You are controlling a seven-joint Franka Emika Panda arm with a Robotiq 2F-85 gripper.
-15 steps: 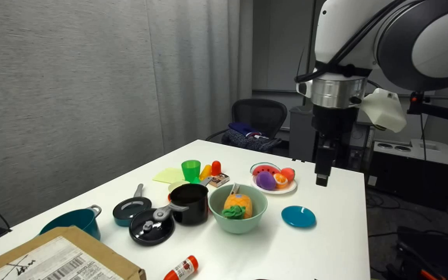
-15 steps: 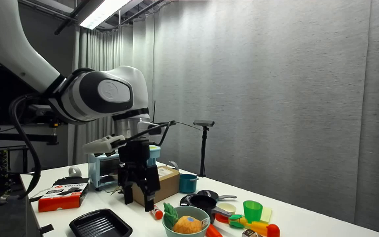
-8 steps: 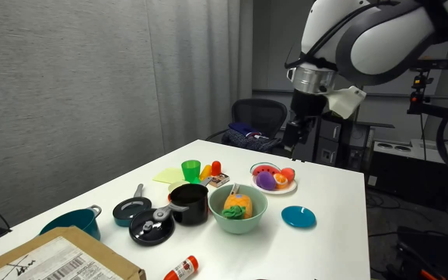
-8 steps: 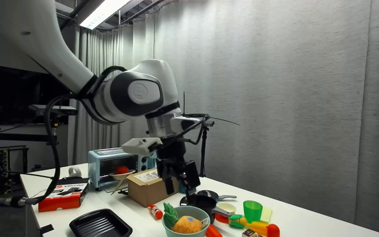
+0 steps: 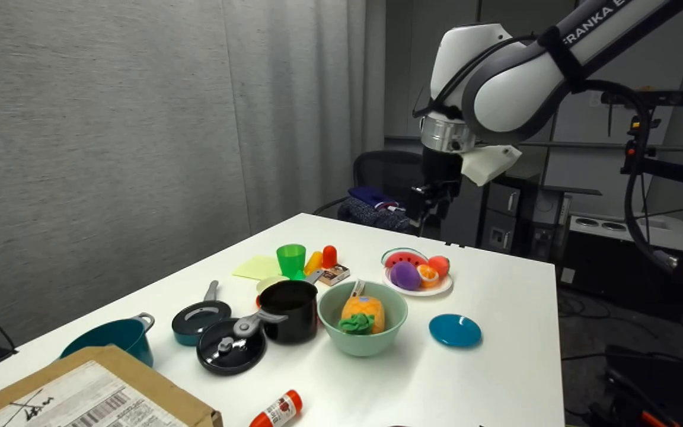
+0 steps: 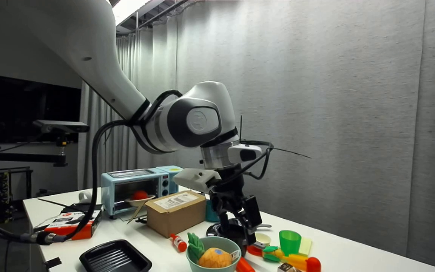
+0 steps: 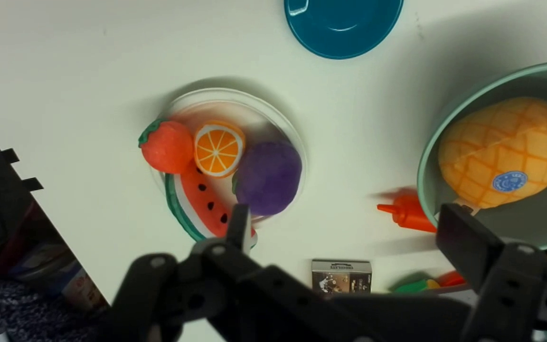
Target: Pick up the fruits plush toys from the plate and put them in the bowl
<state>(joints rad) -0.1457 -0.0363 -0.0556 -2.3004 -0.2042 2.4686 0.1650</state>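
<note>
Plushies (image 7: 269, 179) on wht plate (image 7: 254, 118), pineapple (image 7: 501, 147) in grn bowl (image 5: 362, 345); fingers (image 7: 468, 242) apart.

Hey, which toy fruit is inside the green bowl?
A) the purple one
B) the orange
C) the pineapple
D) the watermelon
C: the pineapple lies inside the green bowl, while the orange and the purple fruit are on the plate.
</note>
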